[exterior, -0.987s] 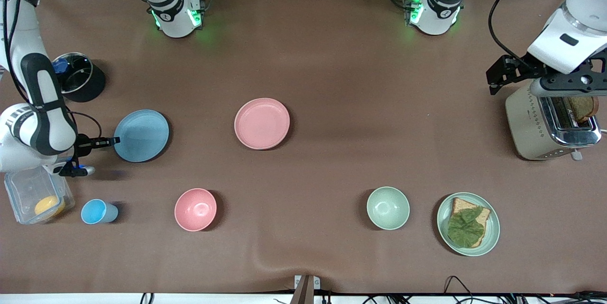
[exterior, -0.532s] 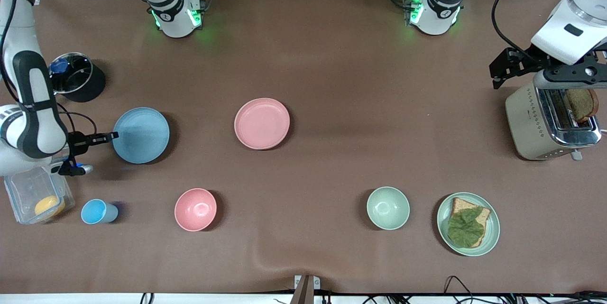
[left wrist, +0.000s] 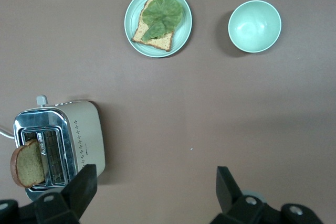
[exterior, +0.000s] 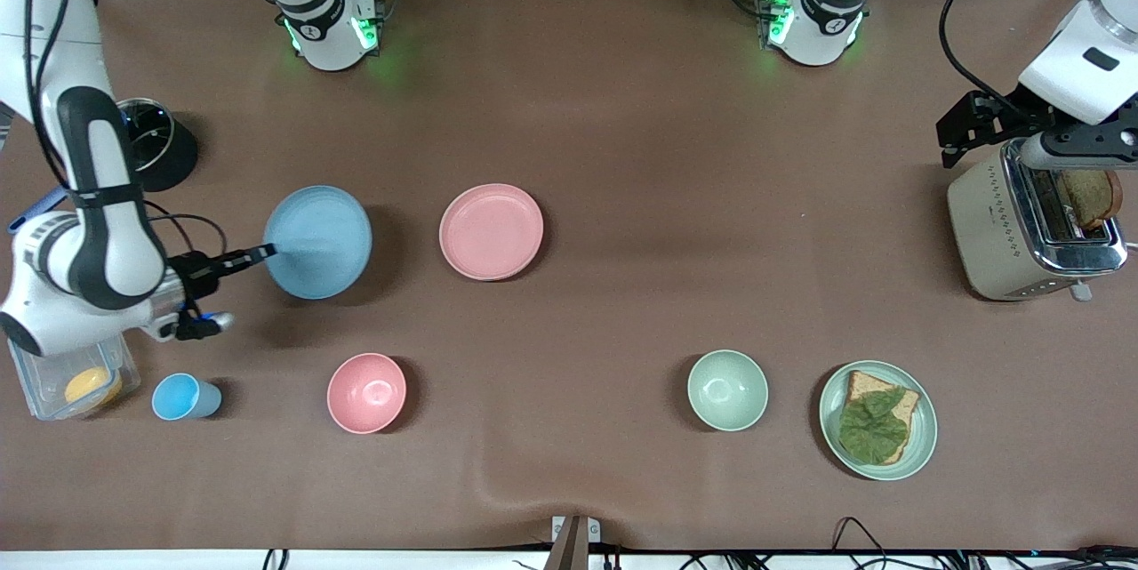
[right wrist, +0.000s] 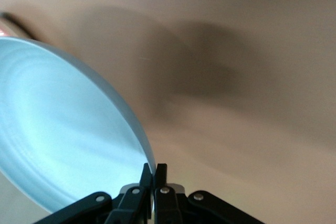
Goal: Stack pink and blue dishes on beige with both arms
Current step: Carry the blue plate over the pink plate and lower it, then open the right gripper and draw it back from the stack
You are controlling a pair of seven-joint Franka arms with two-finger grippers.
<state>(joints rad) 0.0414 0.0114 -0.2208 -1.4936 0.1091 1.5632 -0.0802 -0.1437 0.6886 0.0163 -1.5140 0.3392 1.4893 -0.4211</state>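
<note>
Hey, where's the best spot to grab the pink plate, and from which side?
Grip the pink plate by its low rim, one finger over and one under the edge: it lies flat, with nothing else to pinch. Probably come in low from the left arm's end of the table, which looks open. The left hand is open over the toaster, and the right hand is shut on the blue plate.

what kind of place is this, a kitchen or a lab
Likely a robot lab staged as a kitchen: two bench-mounted arms, the right hand holding a blue plate, beside a toaster and a sandwich plate.
</note>
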